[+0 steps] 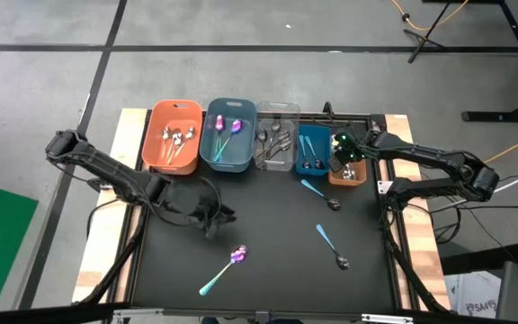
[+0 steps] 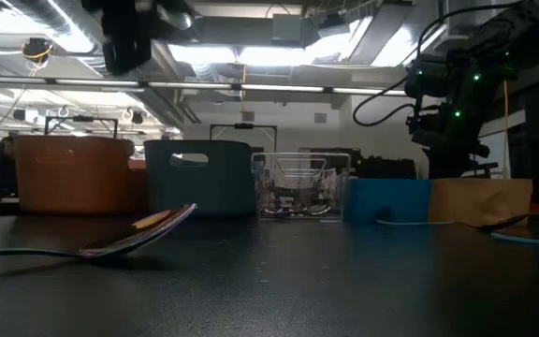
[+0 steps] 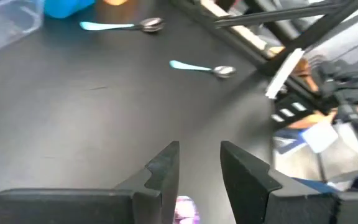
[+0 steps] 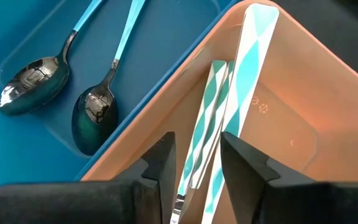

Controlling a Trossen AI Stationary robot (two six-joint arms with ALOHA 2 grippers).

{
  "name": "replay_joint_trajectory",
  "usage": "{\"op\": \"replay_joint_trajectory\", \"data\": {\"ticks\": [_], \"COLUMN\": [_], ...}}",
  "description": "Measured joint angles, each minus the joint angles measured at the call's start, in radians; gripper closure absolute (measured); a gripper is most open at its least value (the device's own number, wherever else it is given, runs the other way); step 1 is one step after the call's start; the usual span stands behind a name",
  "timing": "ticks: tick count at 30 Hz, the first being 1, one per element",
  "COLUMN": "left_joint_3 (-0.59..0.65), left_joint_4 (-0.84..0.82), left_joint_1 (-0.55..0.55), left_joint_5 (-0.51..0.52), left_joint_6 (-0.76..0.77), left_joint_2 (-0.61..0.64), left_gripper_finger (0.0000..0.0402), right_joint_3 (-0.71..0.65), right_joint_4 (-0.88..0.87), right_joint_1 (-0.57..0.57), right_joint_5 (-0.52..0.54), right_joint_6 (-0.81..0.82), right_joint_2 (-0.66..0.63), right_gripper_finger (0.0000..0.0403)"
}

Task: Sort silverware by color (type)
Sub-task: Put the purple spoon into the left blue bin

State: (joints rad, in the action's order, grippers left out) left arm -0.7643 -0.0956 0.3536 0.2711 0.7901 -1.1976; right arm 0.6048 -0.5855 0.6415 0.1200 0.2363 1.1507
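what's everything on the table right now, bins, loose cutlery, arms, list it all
orange bin: one, far left of the row, holds spoons
grey-blue bin: one, beside it, holds purple spoons with teal handles
clear bin: one, middle, holds silver cutlery
blue bin: one, holds blue-handled spoons
brown bin: one, right end, holds teal-and-white patterned handles
loose blue-handled spoons: two, on the black mat right of centre
loose purple spoon: one, teal handle, near front edge
left gripper: open, over the mat's left half
right gripper: fingers apart, over the brown bin
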Motion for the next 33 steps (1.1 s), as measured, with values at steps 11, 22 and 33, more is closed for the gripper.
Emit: {"op": "replay_joint_trajectory", "data": {"ticks": [11, 22, 33], "left_joint_3": [-0.277, -0.530, -0.559], "left_joint_4": [-0.177, -0.484, -0.615], "left_joint_1": [0.140, 0.221, 0.226], "left_joint_5": [-0.019, -0.351, -0.364], "left_joint_6": [0.232, 0.706, 0.798], "left_joint_2": [-0.233, -0.562, -0.727], "left_gripper_finger": [0.0292, 0.0292, 0.0292], "right_joint_3": [0.001, 0.002, 0.002], "right_joint_4": [0.001, 0.001, 0.013], "right_joint_1": [0.000, 0.000, 0.000], "right_joint_5": [0.000, 0.000, 0.000], "right_joint_6": [0.002, 0.002, 0.002], "right_joint_2": [0.000, -0.001, -0.001], "right_gripper_finger": [0.0288, 0.0288, 0.0288]}}
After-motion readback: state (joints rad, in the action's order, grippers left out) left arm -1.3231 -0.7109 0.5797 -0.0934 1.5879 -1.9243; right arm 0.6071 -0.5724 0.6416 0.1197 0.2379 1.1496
